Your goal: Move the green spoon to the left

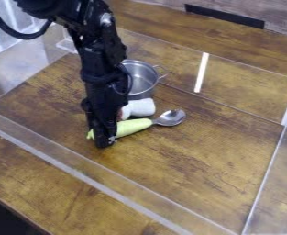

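The black robot gripper [105,138] points straight down at centre-left of the frame, its fingers clamped on the yellow-green handle end of the green spoon [143,125], which lies on the wooden tabletop [219,165] before the round silver metal pot [138,79], seemingly gripped for dragging leftward.

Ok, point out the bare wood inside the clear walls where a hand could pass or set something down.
Bare wood lies right of the green spoon out to the clear right wall, along the near wall in front of the gripper, and at far left. It is crowded in the middle, where spoon, silver pot and white toy cluster.
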